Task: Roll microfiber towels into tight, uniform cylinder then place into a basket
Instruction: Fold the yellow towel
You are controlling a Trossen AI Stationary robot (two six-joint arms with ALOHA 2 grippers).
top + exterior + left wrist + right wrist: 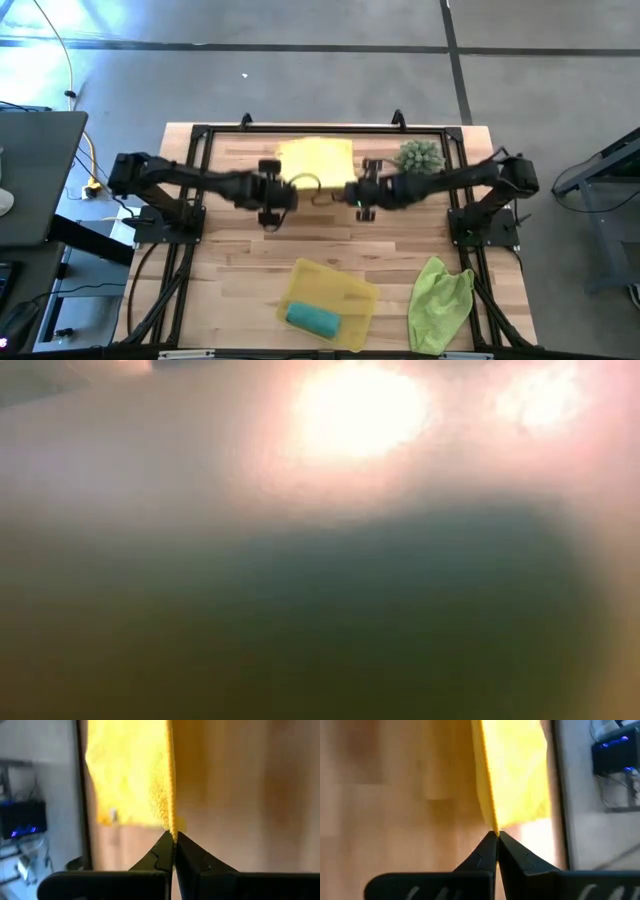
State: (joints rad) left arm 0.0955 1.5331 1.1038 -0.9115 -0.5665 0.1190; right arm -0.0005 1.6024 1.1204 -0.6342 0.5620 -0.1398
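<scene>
The bright yellow towel [315, 158] is held up, spread over the table's far middle. My left gripper [292, 188] is shut on its near left corner and my right gripper [348, 192] is shut on its near right corner; the two face each other. The teal towel [313, 318], rolled, lies in the yellow basket [345, 290] at the near middle. The lime green towel [440, 292] lies crumpled at the near right. The low view shows only a blur. My left gripper pinches the yellow towel's near left corner [171, 825] between its two fingertips, coming slanting from the table's left. The rest of the towel stretches away from the fingers over the wood. My right gripper pinches the towel's near right corner [493, 822] between its two fingertips, coming slanting from the table's right. The towel's near edge runs on from the fingers toward the other gripper.
A spiky green ball-shaped plant [421, 155] stands at the far right, close to the right arm. A dark frame [300, 130] runs along the table's far edge behind the towel. Bare wood lies between the grippers and the basket.
</scene>
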